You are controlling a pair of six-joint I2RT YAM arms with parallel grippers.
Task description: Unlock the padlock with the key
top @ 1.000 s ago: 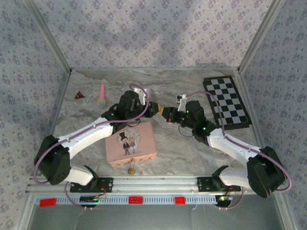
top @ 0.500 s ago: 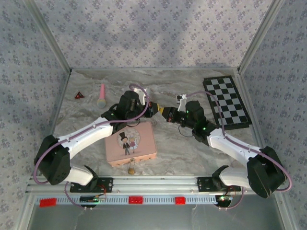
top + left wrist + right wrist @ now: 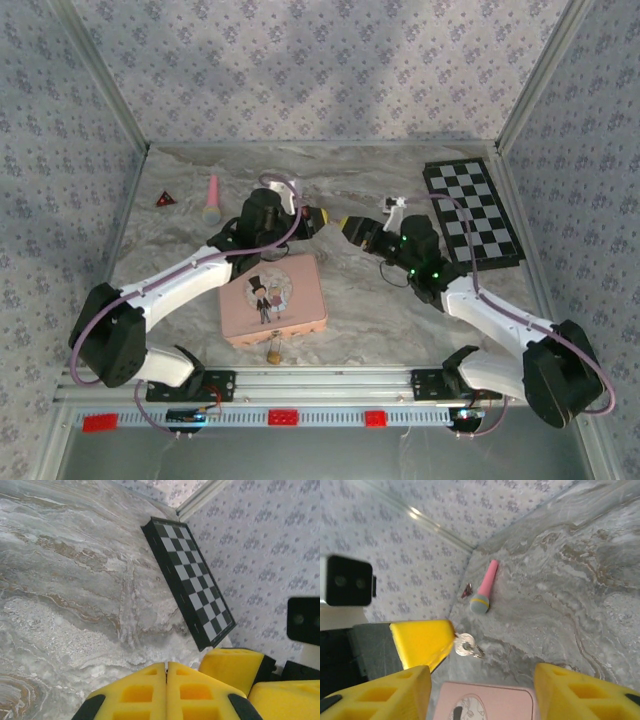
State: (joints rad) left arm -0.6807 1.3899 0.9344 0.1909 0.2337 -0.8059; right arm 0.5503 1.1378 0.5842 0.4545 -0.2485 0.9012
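Presently we find the left gripper (image 3: 318, 214) closed, its yellow pads pressed flat together in its own wrist view. In the right wrist view the key (image 3: 466, 646) is pinched at the very tip of those pads, with its round silvery head and a short slim part sticking out over the table (image 3: 370, 300).

The right gripper (image 3: 350, 224) stands just beside it at 3 o'clock. Its fingers (image 3: 395, 692) are spread well apart, with nothing between them and clear of the key.

The padlock (image 3: 273, 349) appears as a small brass-coloured piece at the 6 o'clock edge of the pink tin (image 3: 273, 298). We cannot tell whether it touches or hangs from that edge, and it is too small for us to judge its shackle.

The tin lies flat at 6 o'clock from both grippers. Its lid carries a printed cartoon couple, and any lettering there is too small for us to read.

Other items noted:
- A pink toy microphone (image 3: 211, 200) lies at 9 o'clock from the left gripper.
- A small red triangular piece (image 3: 165, 199) lies at 9 o'clock beyond the microphone, near the wall.
- A black-and-white chessboard (image 3: 472, 212) lies flat at 3 o'clock from the right gripper, against the right wall.

The left forearm crosses the tin's 10 o'clock corner in the overhead view.
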